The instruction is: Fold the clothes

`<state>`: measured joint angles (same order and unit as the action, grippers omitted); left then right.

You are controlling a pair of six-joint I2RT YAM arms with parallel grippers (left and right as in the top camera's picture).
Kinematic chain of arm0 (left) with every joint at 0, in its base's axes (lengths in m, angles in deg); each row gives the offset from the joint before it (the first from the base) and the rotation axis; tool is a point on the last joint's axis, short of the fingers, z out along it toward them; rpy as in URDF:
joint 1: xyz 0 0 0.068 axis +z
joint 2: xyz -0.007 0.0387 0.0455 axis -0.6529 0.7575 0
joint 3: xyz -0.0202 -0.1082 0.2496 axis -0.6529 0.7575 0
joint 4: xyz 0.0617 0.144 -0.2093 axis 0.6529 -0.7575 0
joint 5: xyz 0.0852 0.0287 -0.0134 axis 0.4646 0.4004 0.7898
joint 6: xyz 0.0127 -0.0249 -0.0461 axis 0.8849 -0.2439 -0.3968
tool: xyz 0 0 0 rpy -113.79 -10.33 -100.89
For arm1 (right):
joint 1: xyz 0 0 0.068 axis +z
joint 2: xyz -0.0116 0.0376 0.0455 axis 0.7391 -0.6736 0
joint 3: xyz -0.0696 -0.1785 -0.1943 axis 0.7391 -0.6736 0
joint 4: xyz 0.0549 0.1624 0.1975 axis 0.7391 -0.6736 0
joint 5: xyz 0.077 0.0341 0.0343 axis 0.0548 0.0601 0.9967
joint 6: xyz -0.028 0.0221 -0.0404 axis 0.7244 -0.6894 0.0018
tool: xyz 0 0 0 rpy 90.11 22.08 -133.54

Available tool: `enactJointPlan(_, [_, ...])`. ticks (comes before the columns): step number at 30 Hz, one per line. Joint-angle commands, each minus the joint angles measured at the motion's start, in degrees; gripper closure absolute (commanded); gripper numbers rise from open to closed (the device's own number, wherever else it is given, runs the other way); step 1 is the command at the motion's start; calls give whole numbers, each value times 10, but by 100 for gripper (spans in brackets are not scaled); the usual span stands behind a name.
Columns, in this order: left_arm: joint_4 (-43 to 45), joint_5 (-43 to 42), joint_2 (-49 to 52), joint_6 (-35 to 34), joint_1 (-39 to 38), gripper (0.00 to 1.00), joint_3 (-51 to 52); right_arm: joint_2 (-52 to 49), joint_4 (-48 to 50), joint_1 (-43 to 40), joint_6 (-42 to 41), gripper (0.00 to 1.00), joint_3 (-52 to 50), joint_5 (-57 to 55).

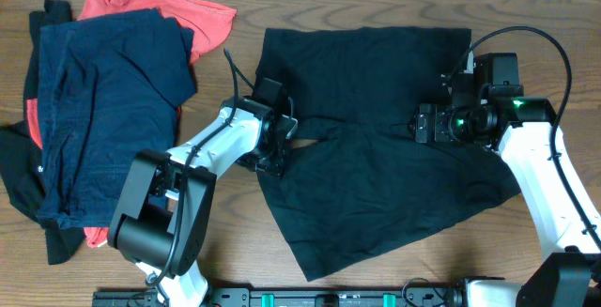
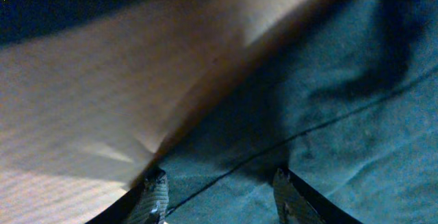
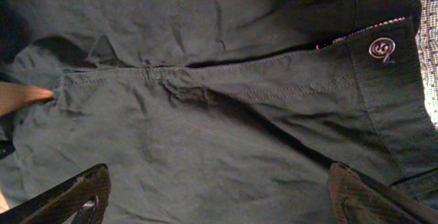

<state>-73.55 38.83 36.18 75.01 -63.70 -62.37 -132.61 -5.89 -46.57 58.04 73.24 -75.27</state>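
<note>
The black garment [image 1: 376,147] of the clothes lies spread flat mid-table, its legs pointing to the left. My left gripper [image 1: 277,147] sits low at the garment's left edge. In the left wrist view its fingers [image 2: 156,196] stand apart over dark cloth [image 2: 328,114] crossed by a seam, with nothing pinched between them. My right gripper [image 1: 423,124] hovers over the garment's right half, open wide [image 3: 222,196] above flat fabric [image 3: 205,128]. A metal snap [image 3: 382,47] and a strip of pale mesh lining [image 3: 428,18] show at the waistband.
At the table's far left lies a heap of other clothes: a navy piece [image 1: 103,91] on top, a coral-red one [image 1: 188,16] behind it, a black one [image 1: 28,185] at the edge. Bare wood table [image 1: 235,232] shows between heap and garment.
</note>
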Motion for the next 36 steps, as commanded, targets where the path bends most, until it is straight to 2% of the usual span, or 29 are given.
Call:
enactJointPlan(1, [46, 75, 69, -11, 16, 47, 15, -3, 4, -3, -5, 1, -1, 5])
enactJointPlan(13, [140, 79, 83, -30, 114, 47, 3, -3, 22, 5, -5, 1, -1, 9])
enactJointPlan(15, [132, 79, 81, -30, 128, 42, -11, -3, 22, 5, -5, 1, -1, 9])
enactJointPlan(17, [107, 79, 76, -30, 139, 27, -35, -3, 25, 5, -5, 1, -1, 10])
enactJointPlan(20, [56, 79, 58, -30, 145, 14, -82, -3, 25, 4, -5, 1, 0, 22])
enactJointPlan(22, [20, 79, 43, -30, 145, 9, -114, -1, 24, 4, -5, 1, 1, 34])
enactJointPlan(23, [-2, 76, 32, -31, 144, 2, -132, 2, 23, 3, -5, 1, 2, 42])
enactJointPlan(30, [-128, 43, -57, -98, 142, 2, -188, 58, -13, -2, -5, 1, 28, 45])
enactJointPlan(33, [-195, 7, -91, -129, 142, 2, -188, 92, -59, -2, -16, 1, 35, 21])
enactJointPlan(36, [-274, 8, -114, -186, 139, 2, -176, 117, -130, -2, -60, 1, 35, -44])
